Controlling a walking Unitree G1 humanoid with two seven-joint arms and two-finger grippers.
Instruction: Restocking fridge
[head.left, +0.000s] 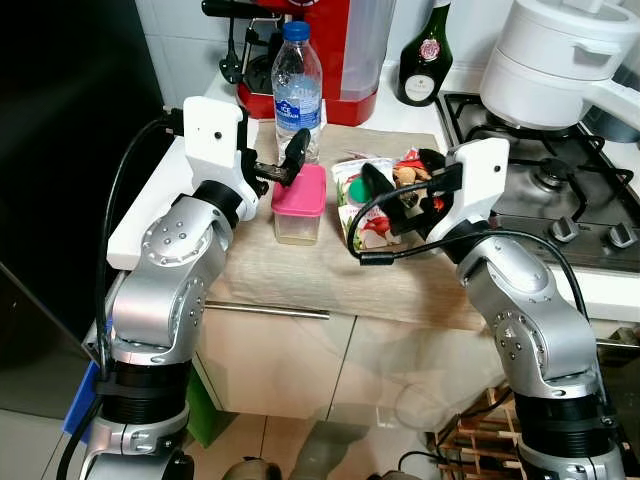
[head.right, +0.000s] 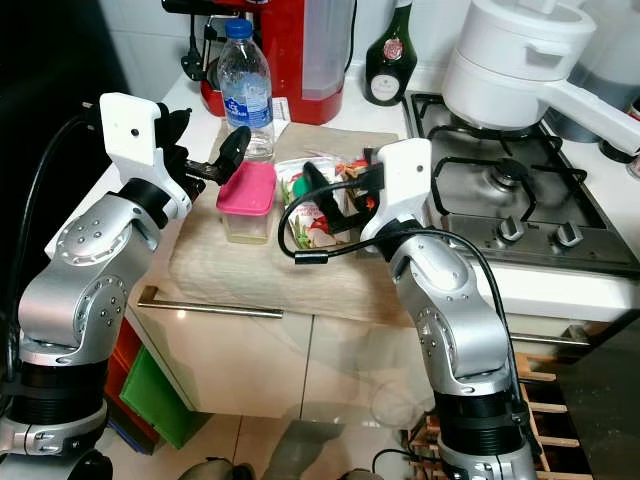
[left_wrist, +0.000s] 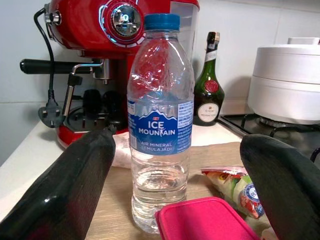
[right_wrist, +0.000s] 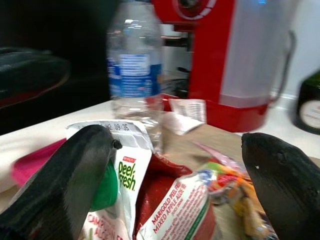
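— Pink-lidded tub (head.left: 299, 203) is sitting just under my left gripper (head.left: 281, 163), whose fingers are gaping wide, gripping nothing. Pale contents, can't tell what.

— And the water bottle (left_wrist: 160, 125)?

— Standing upright just beyond those fingertips, water only near the bottom.

— Right side?

— I'm holding the right gripper (right_wrist: 175, 165) spread open over a juice carton and a colourful packet, touching them maybe; can't tell.
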